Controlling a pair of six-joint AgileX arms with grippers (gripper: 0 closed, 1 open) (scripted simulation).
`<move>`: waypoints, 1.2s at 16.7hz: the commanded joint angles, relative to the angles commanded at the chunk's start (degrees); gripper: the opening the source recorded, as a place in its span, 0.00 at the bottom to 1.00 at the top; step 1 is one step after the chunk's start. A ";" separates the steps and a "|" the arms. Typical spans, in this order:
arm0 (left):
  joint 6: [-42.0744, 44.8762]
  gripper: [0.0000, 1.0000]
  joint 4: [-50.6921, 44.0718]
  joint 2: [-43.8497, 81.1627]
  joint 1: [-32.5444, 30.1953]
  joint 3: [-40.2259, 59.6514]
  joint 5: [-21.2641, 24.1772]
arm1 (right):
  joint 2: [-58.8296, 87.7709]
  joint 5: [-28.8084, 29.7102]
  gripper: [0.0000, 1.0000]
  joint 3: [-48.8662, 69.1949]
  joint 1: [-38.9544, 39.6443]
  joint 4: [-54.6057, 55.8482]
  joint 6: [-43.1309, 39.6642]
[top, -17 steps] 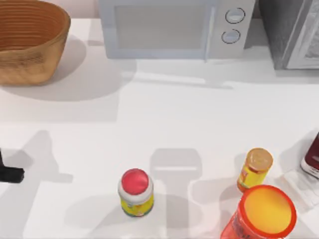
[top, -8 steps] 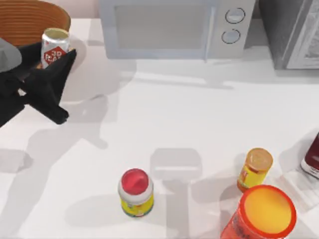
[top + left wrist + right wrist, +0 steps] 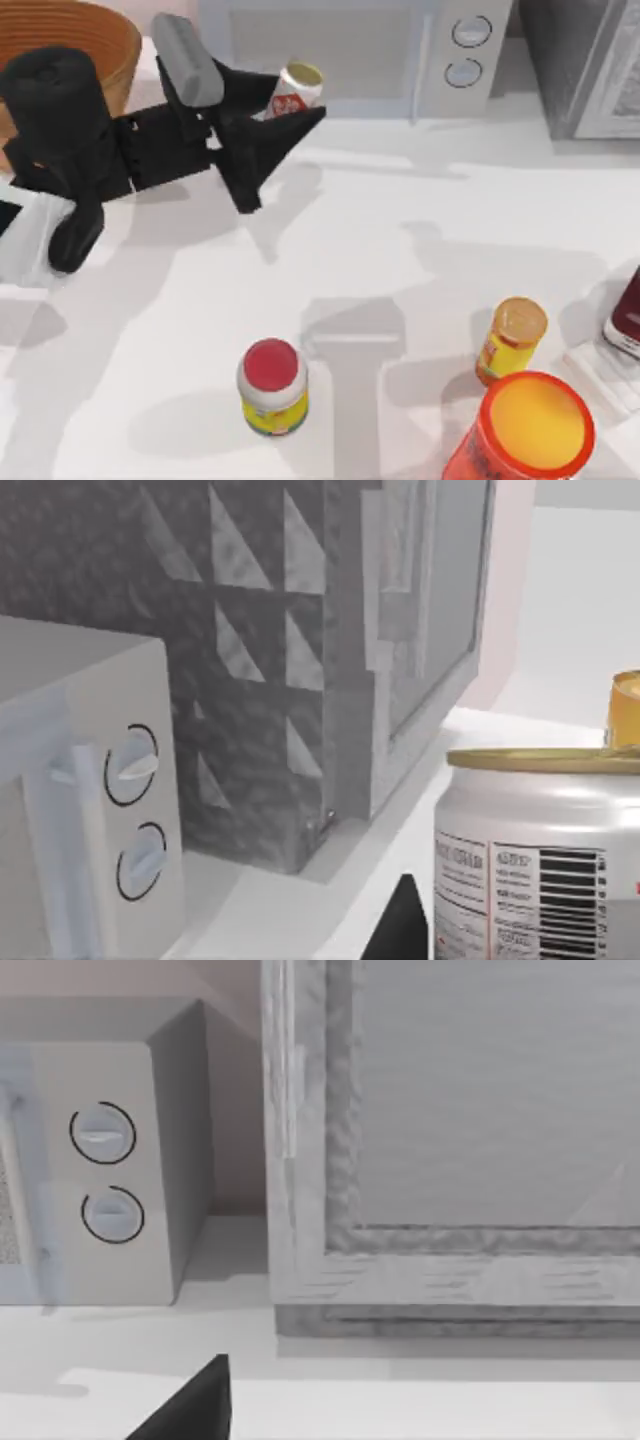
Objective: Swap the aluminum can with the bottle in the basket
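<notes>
The aluminum can [image 3: 297, 88], white with red markings and a dull top, hangs tilted above the table in front of the microwave. My left gripper [image 3: 296, 102] is shut on it, with black fingers [image 3: 262, 140] on either side. In the left wrist view the can [image 3: 535, 860] is close up, barcode side showing, beside a dark fingertip [image 3: 405, 925]. The wicker basket [image 3: 112, 38] stands at the back left, partly covered by my left arm. The bottle is hidden. A dark edge of my right gripper [image 3: 190, 1410] points toward the microwave and the grey cabinet.
A white microwave [image 3: 350, 55] and a grey cabinet [image 3: 585, 65] line the back edge. A red-lidded yellow jar [image 3: 272, 386] stands front centre. At the front right are an orange-lidded jar [image 3: 512, 340] and a large orange tub [image 3: 530, 425], with a dark red container [image 3: 626, 318] at the right edge.
My left arm has swung to the right with the can, from the basket's right rim to a spot in front of the microwave. The jars have not moved.
</notes>
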 joint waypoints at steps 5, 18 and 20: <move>0.43 0.00 13.13 24.38 -3.24 10.67 11.17 | 0.00 0.00 1.00 0.00 0.00 0.00 0.00; 0.82 0.08 21.97 40.85 -5.27 17.85 18.55 | 0.00 0.00 1.00 0.00 0.00 0.00 0.00; 0.82 0.23 21.97 40.85 -5.27 17.85 18.55 | 0.00 0.00 1.00 0.00 0.00 0.00 0.00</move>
